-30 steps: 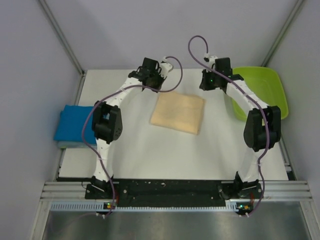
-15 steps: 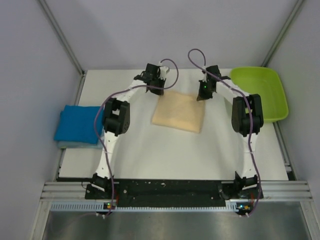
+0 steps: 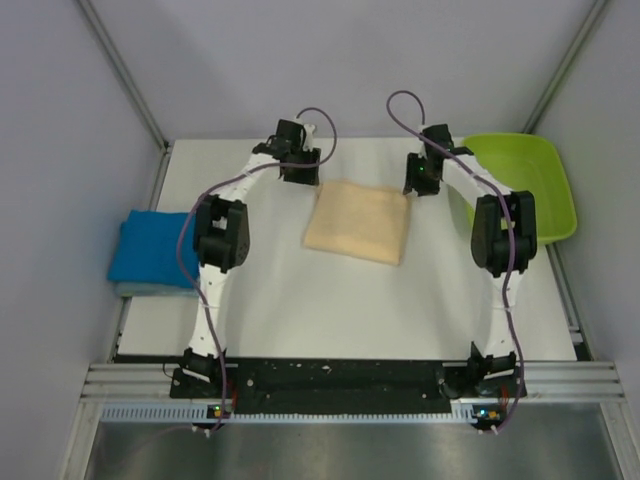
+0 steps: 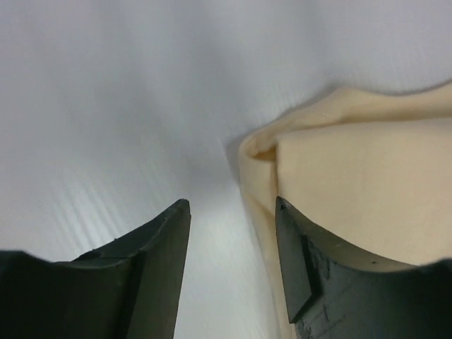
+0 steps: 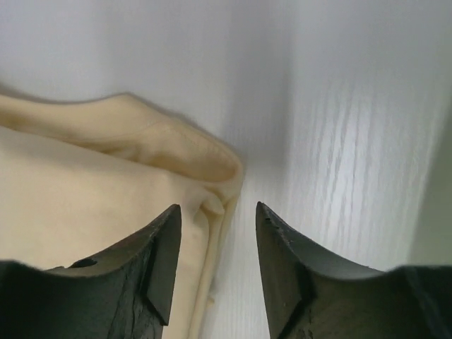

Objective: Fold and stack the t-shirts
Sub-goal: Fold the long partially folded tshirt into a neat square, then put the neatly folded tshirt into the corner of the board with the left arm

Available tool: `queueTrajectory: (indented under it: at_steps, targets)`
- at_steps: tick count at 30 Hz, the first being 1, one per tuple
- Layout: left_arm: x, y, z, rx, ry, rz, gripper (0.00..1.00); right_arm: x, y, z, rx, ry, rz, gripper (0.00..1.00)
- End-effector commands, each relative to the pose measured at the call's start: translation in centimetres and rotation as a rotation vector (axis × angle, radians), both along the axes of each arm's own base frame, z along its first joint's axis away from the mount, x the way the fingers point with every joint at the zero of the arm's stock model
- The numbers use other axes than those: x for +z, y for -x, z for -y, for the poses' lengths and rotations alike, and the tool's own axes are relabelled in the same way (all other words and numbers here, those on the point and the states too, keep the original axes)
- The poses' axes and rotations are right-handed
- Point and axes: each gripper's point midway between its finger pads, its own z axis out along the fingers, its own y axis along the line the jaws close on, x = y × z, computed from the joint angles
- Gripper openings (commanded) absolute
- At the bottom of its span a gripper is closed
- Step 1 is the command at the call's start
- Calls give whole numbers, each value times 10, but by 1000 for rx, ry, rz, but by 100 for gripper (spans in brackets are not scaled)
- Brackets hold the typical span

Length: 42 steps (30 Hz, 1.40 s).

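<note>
Overhead, the white surface [image 3: 330,300] sits boxed in by pale grey walls [image 3: 340,60], with slim metal posts [image 3: 125,75] slanting up from its far corners and a black rail [image 3: 340,375] along the near edge where my two arms are bolted. The peach-cream shirt [image 3: 357,222] lies folded square on the far half of the surface, near the middle. The blue shirt [image 3: 155,250], also folded, rests at the left edge, well apart from it, and a lime-green tray [image 3: 550,170] fills the far right corner. My left pincer [image 3: 300,172] is down at the peach-cream shirt's far left corner, my right pincer [image 3: 421,180] at its far right corner. Only this high view takes in the blue shirt and the tray. The wrist views show what it cannot: both pincers stand parted and grip nothing, and each has a layered corner of the peach-cream cloth lying partly in its gap, beside the inner finger.
</note>
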Motion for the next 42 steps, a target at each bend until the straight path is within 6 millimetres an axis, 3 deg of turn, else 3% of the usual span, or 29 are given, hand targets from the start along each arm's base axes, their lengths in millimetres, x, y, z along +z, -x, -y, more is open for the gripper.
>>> queueTrajectory:
  at_steps: [1,2,3,4,6,10,16,19,20,23,25,28,29,34,42]
  targets:
    - [92,25,-7,46,117,63,61,74,29,15,5,41,117,53]
    - [89,36,-3,36,148,27,77,73,38,14,16,32,107,58]
    - [82,47,1,25,180,-9,79,72,48,11,30,12,93,70]
    - [74,55,6,9,213,-39,98,66,60,8,46,-10,68,76]
    - [48,74,14,-13,265,-115,99,55,76,0,67,-53,24,77]
    - [9,79,19,-2,274,-203,99,39,92,-6,78,-86,-14,77]
    - [-21,90,39,-34,290,-289,98,38,98,-8,92,-104,-15,77]
    - [-37,102,54,-54,369,-392,81,50,98,-8,98,-102,14,77]
    - [-41,106,60,-64,402,-425,65,53,98,-7,100,-97,25,77]
    - [-38,116,72,-97,501,-500,0,68,100,-2,97,-80,66,78]
    - [-24,122,70,-112,565,-519,0,75,104,0,94,-74,83,79]
    - [5,127,49,-106,583,-478,0,89,111,0,95,-84,114,84]
    - [12,130,38,-101,558,-457,0,93,114,0,94,-87,122,98]
    - [31,163,-20,-188,304,-306,0,108,125,5,93,-79,162,99]
    - [45,224,-130,-239,43,-437,0,121,133,17,94,-14,203,99]
